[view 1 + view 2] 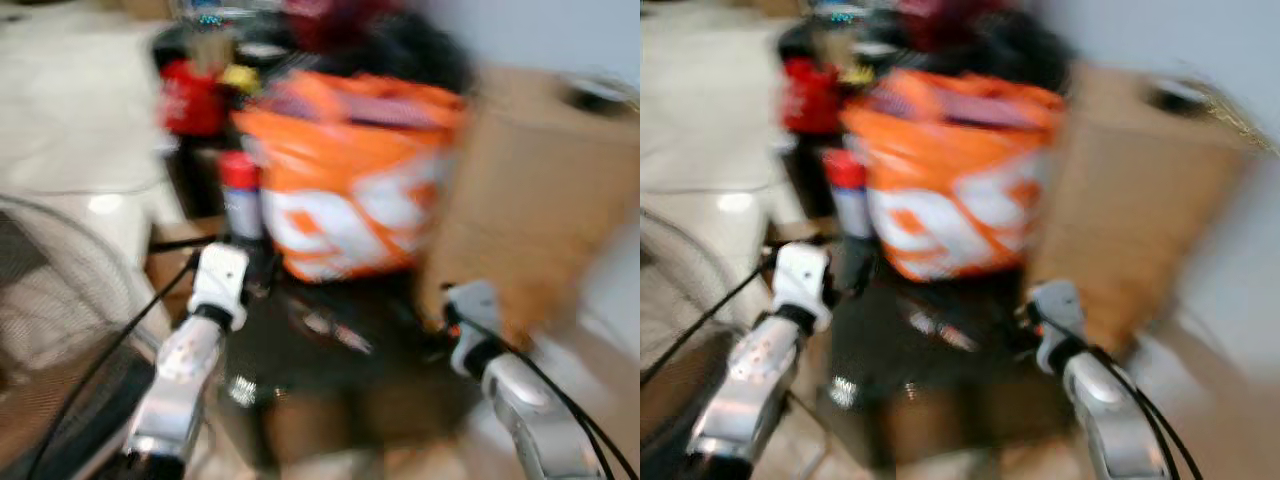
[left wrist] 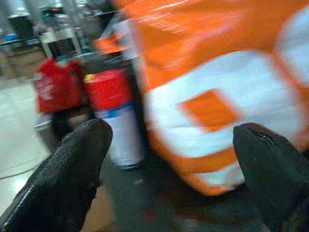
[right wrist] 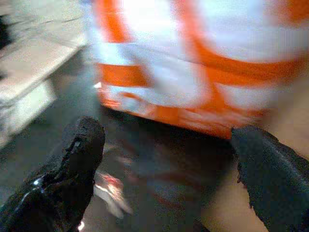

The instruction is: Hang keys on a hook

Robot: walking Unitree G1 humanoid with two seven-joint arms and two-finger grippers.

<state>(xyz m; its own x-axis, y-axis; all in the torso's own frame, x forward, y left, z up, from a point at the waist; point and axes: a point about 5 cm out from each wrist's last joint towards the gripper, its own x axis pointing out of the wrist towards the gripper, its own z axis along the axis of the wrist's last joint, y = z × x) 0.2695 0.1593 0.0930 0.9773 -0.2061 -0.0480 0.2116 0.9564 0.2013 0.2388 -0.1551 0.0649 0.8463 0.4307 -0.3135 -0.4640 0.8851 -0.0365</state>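
on your far left a wire fan guard [image 1: 50, 290] curves into the head view, which is badly blurred. next comes your left gripper [image 2: 169, 179], raised over the dark surface [image 1: 330, 370]; its jaws stand wide apart and hold nothing, facing a can with a red cap [image 2: 116, 116] and, behind it, a red bag [image 2: 58, 89]. in the middle sits a big orange and white bag [image 1: 350, 170], with the surface running under its front edge. on that surface, between your two arms, lies a small shiny streak [image 1: 335, 330] that may be the keys, though the blur is too heavy to be sure. your right gripper [image 3: 169, 164] hovers above it, jaws spread wide and empty. to the right stands a cardboard box [image 1: 540, 190]. i can make out no hook. judged from this, nothing is picked up yet: grasping, carrying and hanging are all left.
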